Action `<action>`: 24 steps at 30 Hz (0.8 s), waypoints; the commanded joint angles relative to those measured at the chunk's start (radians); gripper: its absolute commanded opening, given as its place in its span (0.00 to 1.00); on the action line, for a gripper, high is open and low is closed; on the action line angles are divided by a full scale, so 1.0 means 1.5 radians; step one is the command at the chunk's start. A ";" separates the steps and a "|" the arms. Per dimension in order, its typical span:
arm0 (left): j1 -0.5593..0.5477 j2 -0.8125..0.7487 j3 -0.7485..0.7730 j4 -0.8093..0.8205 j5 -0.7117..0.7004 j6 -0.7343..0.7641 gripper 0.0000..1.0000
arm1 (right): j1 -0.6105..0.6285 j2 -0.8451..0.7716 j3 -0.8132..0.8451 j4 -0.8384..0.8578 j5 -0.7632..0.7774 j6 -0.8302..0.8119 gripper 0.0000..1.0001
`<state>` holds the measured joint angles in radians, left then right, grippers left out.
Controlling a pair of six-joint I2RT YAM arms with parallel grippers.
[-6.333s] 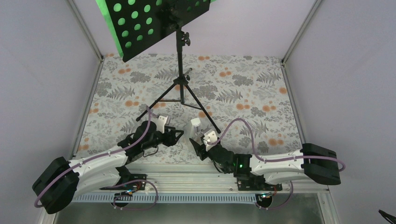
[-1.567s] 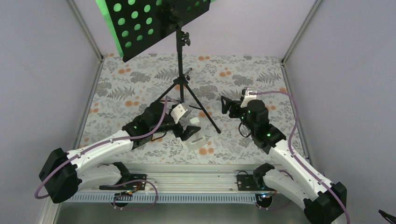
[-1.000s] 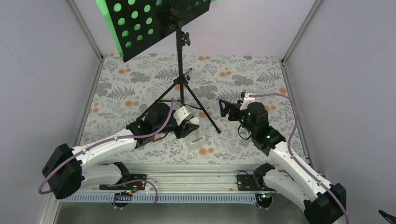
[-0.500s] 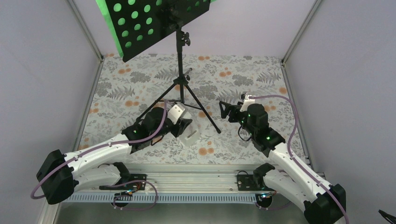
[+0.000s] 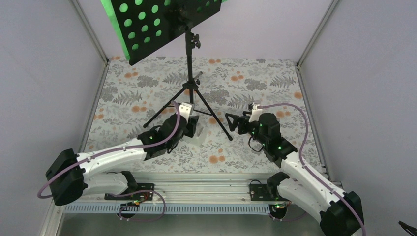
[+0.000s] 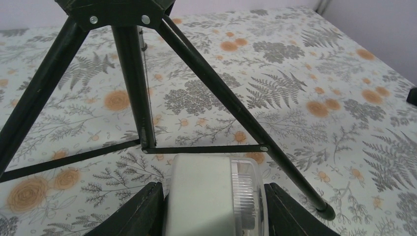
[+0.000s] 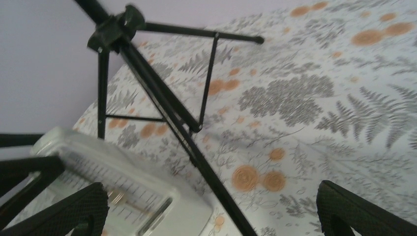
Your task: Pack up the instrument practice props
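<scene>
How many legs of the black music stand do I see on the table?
3 legs: one spreads to the near left, one to the near right, one straight back, foreshortened.

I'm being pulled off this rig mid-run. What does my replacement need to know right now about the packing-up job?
Left gripper: shut on the white metronome, just in front of the music stand; lifted or not, I cannot tell.
Right gripper: open, holding nothing, facing the metronome from the far side of a stand leg.
Music stand: upright, legs spread, green pages on it.
Done: metronome grasped; nothing packed.
Left: stow the metronome, take off the pages, fold the stand. No case or bag in view.
</scene>
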<state>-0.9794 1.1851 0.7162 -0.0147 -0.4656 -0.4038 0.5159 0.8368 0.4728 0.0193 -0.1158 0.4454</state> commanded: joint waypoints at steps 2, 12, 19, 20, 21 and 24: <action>-0.034 0.042 0.048 -0.030 -0.069 -0.106 0.36 | 0.043 0.002 -0.056 0.060 -0.058 -0.011 0.94; -0.041 -0.016 0.036 -0.043 -0.042 -0.102 0.93 | 0.334 0.106 -0.081 0.113 0.253 0.015 0.91; 0.027 -0.072 0.019 -0.077 0.048 -0.050 1.00 | 0.416 0.327 0.000 0.158 0.326 0.018 0.86; 0.042 -0.081 0.013 -0.075 0.066 -0.046 1.00 | 0.417 0.343 0.007 0.163 0.333 0.025 0.86; 0.056 -0.090 0.007 -0.072 0.082 -0.044 1.00 | 0.417 0.358 0.011 0.167 0.340 0.032 0.85; 0.081 -0.118 -0.007 -0.067 0.114 -0.033 1.00 | 0.417 0.385 0.020 0.160 0.376 0.059 0.82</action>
<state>-0.8978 1.0584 0.7349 -0.1066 -0.3969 -0.4965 1.1332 1.3762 0.4648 0.2089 0.3157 0.4713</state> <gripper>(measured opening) 0.999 0.836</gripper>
